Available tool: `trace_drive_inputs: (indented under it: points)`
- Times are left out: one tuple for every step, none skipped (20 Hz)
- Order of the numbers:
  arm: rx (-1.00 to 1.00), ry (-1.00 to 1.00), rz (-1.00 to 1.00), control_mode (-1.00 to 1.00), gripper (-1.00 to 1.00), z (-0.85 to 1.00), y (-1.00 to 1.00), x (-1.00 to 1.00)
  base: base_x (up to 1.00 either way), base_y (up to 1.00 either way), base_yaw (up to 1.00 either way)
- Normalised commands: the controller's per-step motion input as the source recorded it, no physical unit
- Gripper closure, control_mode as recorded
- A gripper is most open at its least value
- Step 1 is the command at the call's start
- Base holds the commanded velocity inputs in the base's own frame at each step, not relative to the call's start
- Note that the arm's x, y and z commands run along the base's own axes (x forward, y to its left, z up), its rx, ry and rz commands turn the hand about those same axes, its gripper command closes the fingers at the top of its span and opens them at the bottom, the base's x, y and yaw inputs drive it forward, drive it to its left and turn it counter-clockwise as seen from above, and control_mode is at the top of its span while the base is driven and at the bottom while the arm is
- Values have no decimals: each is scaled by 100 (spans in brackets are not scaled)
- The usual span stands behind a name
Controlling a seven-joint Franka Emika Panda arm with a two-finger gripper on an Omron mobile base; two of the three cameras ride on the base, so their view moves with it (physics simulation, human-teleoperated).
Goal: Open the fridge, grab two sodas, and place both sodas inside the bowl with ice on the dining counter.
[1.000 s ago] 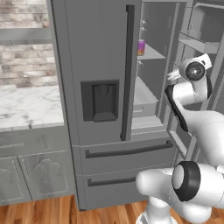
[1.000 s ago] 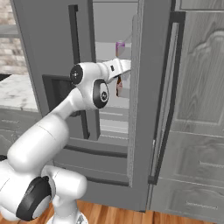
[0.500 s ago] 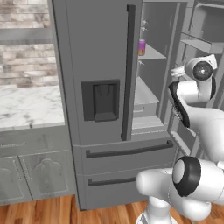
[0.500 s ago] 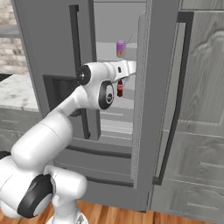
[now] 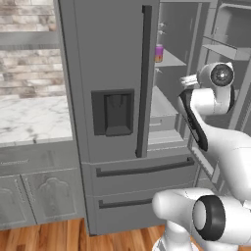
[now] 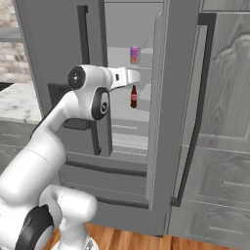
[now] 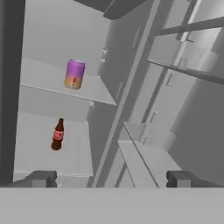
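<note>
Tool: our two-finger tool [image 7: 111,178] on the white arm stands released, jaws wide apart, nothing between them; it hangs at the fridge opening.
Change: over the last second we have swung the tool nearer to the opening, and the right door now stands wider.
Meaning: we judge the opening step done and the reach for the first soda beginning.
Fridge: the tall matte grey French-door fridge [image 5: 112,73] has its left door shut.
Sodas: the purple-to-orange cylindrical can [image 7: 75,75] stands upright on an upper shelf; a reddish-brown bottle [image 7: 57,134] stands on the shelf below. Both are well apart from the tool.
Writing: the labels are too small for us to read.
</note>
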Motion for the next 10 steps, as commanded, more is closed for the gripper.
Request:
trace_drive_inputs:
  points:
    - [14, 10, 13, -100, -100, 0, 86, 0, 0, 0, 0]
    - [15, 10, 13, -100, -100, 0, 81, 0, 0, 0, 0]
    - [15, 8, 14, -100, -100, -4, 75, 0, 0, 0, 0]
    - [17, 5, 14, -100, -100, -14, 63, 0, 0, 0, 0]
    - [18, 5, 16, -100, -100, -16, 50, 0, 0, 0, 0]
    - [19, 4, 16, -100, -100, -18, 45, 0, 0, 0, 0]
    - [20, 2, 16, -100, -100, -18, 41, 0, 0, 0, 0]
    - [20, 0, 15, -100, -100, -18, 39, 0, 0, 0, 0]
    - [21, 0, 13, -100, -100, -17, 34, 0, 0, 0, 0]
    - [22, 0, 10, -100, -100, -17, 29, 0, 0, 0, 0]
